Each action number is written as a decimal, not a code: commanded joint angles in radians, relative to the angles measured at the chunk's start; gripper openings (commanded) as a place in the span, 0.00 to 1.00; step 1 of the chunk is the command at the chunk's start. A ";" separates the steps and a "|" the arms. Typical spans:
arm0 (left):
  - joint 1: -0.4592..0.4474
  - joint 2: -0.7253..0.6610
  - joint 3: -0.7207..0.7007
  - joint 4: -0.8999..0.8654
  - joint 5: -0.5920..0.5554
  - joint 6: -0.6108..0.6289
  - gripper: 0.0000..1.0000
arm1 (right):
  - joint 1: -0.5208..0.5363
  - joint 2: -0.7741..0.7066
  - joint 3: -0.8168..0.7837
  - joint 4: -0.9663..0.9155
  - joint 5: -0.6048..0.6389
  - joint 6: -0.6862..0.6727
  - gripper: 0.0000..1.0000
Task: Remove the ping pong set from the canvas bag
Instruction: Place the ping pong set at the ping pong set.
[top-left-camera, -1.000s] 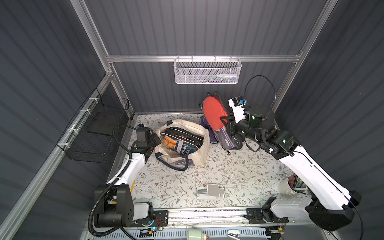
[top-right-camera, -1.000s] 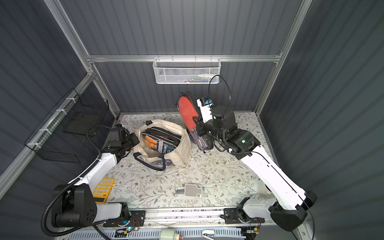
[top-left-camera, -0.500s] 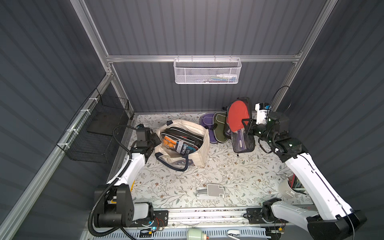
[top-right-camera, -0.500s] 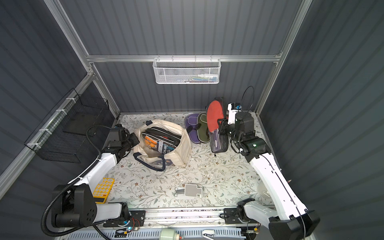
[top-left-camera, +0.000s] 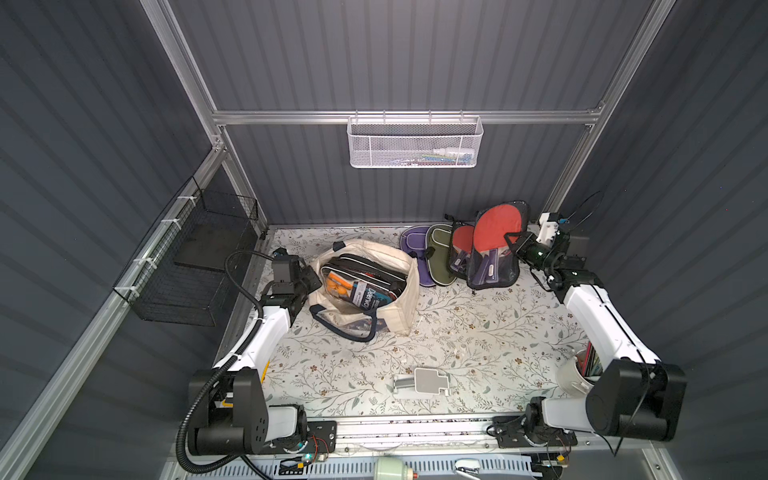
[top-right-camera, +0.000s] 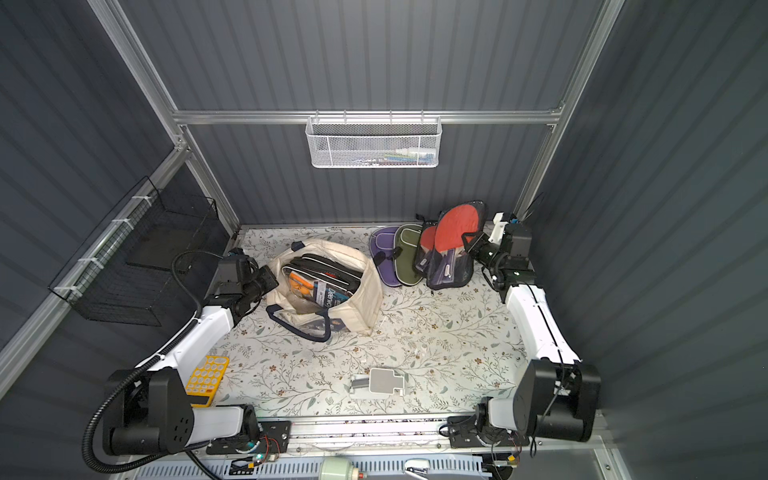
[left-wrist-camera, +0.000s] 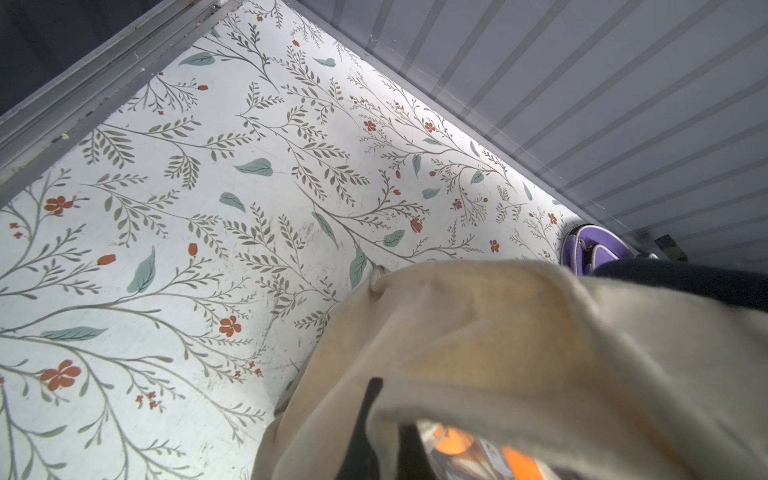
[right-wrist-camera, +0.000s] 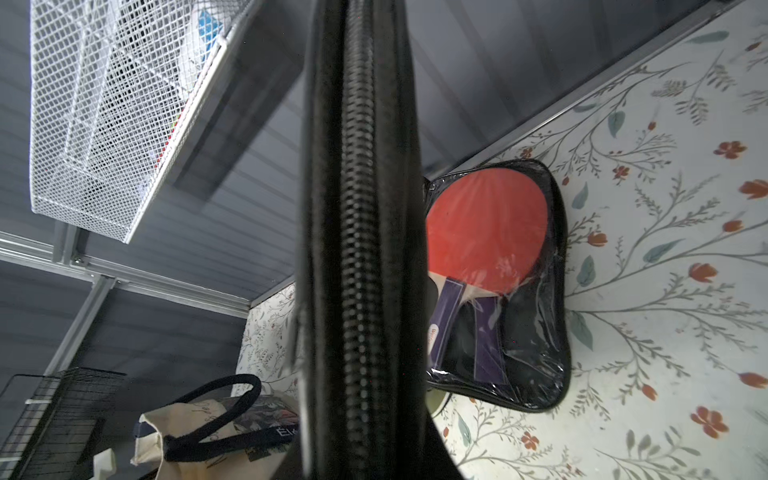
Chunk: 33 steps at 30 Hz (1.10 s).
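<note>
Left side is unchanged over the last second: left tool (top-left-camera: 309, 279) is closed at the near-left rim of the canvas bag (top-left-camera: 409, 291). The jaws are mostly buried in cloth, so "pinching the rim" is my read, not confirmed. Bag sits left of centre on the tabletop (top-left-camera: 478, 332), mouth open, with a boxed set (top-left-camera: 357, 286) with orange balls inside.

What changed is on the right. The ping pong set (top-left-camera: 496, 232), a red paddle in a clear zip case, has travelled from just beside the bag to the back right corner. It's upright, next to a matching red-paddle case (top-left-camera: 462, 245), with an olive case (top-left-camera: 440, 253) and a purple case (top-left-camera: 413, 249) to the left of that. So this set is out of the bag and well clear; only the lowering and release are left.

Right tool (top-left-camera: 510, 241) is clamped narrow on the case's zipper edge (right-wrist-camera: 361, 249), not let go. Bottom edge is still above the tabletop.
</note>
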 joint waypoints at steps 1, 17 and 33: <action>0.010 0.017 -0.019 -0.028 -0.011 0.015 0.00 | -0.039 0.044 0.012 0.221 -0.117 0.092 0.00; 0.013 0.005 -0.020 -0.038 -0.014 0.018 0.00 | -0.134 0.371 0.108 0.430 -0.198 0.192 0.00; 0.015 0.010 -0.022 -0.035 -0.011 0.016 0.00 | -0.173 0.635 0.218 0.537 -0.282 0.287 0.00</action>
